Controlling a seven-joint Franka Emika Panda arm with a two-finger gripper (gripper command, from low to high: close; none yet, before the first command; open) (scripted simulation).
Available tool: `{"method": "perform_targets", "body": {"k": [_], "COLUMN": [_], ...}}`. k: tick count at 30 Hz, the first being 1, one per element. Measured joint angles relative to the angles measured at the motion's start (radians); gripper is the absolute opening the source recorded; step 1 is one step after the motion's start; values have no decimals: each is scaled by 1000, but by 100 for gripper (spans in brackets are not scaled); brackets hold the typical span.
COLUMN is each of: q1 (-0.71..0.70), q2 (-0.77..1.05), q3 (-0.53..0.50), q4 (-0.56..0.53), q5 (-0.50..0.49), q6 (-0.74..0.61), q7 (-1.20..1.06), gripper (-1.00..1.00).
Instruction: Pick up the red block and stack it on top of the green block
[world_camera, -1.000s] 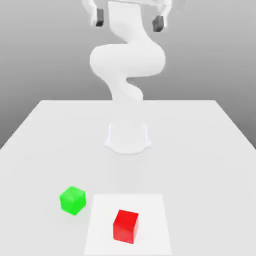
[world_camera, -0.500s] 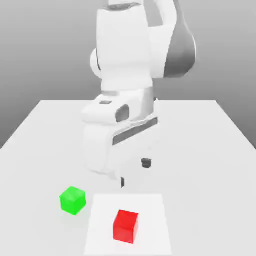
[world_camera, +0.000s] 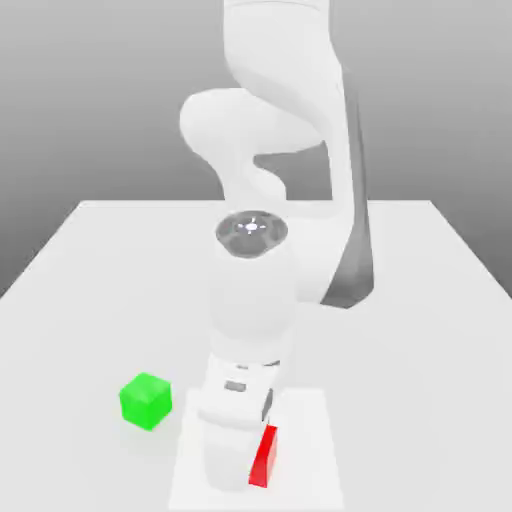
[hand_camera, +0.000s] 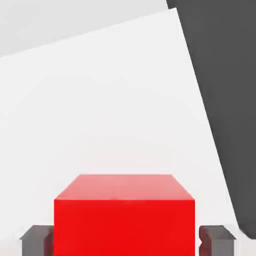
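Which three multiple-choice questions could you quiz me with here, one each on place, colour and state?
1. Where is the red block?
A. On the green block
B. On the white square
C. Against the arm's base

2. What colour is the block off the square?
A. Green
B. Blue
C. Yellow

3. How is the hand placed?
A. High above both blocks
B. Around the green block
C. With fingers on opposite sides of the red block

Answers:
1 B: its lower edge meets the square.
2 A: the green block lies on the table beside the square.
3 C: the hand view shows a finger on either side.
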Motion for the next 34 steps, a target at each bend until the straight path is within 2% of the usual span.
{"method": "perform_targets", "body": {"k": [3,9,17,24,27,31,32,34], "q1": [-3,24,-128,-236,-232,-242,-249,-249], "q2": [5,-180,-331,-467,-405,-258,-236,-236], "q3": [4,-60,-144,-224,-240,-190,-176,-176], "q4": [1,-35,-144,-241,-250,-246,-245,-245], "q5": [2,-122,-191,-327,-284,-112,-82,-82], "q6": [4,-141,-183,-210,-140,-8,11,11], "q7": [-2,68,-288,-565,-641,-769,-791,-791], "gripper": [-100,-100,-100,-100,-100,-100,100,100]}}
